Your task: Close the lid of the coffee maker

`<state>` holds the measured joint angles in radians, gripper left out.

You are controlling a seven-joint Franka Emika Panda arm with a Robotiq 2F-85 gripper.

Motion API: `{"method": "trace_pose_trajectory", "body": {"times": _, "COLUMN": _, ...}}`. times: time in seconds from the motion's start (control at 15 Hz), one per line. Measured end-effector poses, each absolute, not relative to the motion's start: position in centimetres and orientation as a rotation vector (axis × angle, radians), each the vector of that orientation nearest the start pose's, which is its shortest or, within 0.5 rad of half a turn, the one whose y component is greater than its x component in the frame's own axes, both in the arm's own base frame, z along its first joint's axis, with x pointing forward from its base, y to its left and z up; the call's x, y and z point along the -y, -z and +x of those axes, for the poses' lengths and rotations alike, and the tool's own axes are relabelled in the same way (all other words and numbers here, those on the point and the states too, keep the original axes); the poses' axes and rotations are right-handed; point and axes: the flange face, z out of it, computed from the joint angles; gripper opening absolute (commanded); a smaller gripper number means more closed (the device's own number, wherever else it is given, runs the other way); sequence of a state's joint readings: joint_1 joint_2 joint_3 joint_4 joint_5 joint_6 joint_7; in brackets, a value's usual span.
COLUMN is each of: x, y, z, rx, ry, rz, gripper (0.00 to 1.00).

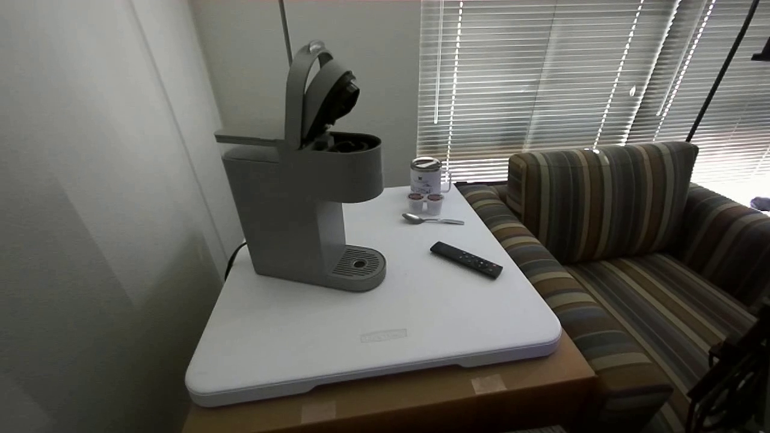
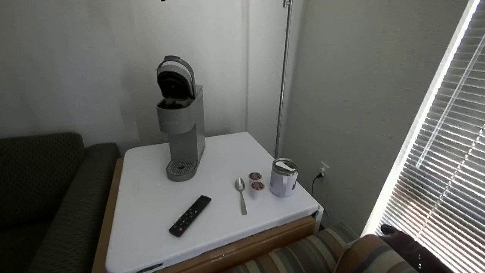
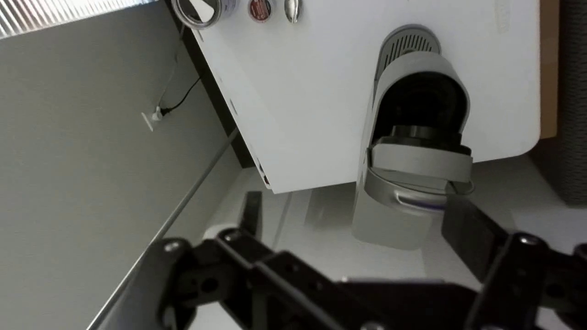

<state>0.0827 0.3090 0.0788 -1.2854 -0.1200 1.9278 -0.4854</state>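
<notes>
White table with the coffee maker sitting on it, not closed yet, so looks like the whole job's left. Gripper's spread wide, nothing in it. Lid's tipped up, out ahead of the fingertips and apart from them.

Wrist view: I had my black, jointed two-finger gripper spread wide along the bottom edge; flat dark pads stood well apart, silvery bolts on the linkages.
</notes>
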Motion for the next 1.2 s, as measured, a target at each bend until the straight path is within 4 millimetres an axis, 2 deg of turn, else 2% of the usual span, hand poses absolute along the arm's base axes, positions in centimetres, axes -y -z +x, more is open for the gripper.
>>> {"method": "trace_pose_trajectory", "body": {"times": 0.33, "x": -12.5, "y": -60.3, "z": 70.6, "rx": 1.141, "ry": 0.587, "rz": -3.008, "gripper": 1.0}}
{"method": "trace_pose_trajectory", "body": {"times": 0.67, "x": -15.5, "y": -57.1, "z": 73.8, "rx": 1.204, "ry": 0.605, "rz": -2.946, "gripper": 1.0}}
{"method": "trace_pose_trajectory", "body": {"times": 0.93, "x": -17.1, "y": -55.1, "z": 75.4, "rx": 1.25, "ry": 0.625, "rz": -2.909, "gripper": 1.0}}
{"method": "trace_pose_trajectory", "body": {"times": 1.07, "x": -17.8, "y": -54.6, "z": 75.8, "rx": 1.263, "ry": 0.633, "rz": -2.894, "gripper": 0.74}}
{"method": "trace_pose_trajectory", "body": {"times": 1.2, "x": -18.5, "y": -54.0, "z": 76.1, "rx": 1.277, "ry": 0.633, "rz": -2.88, "gripper": 0.6}}
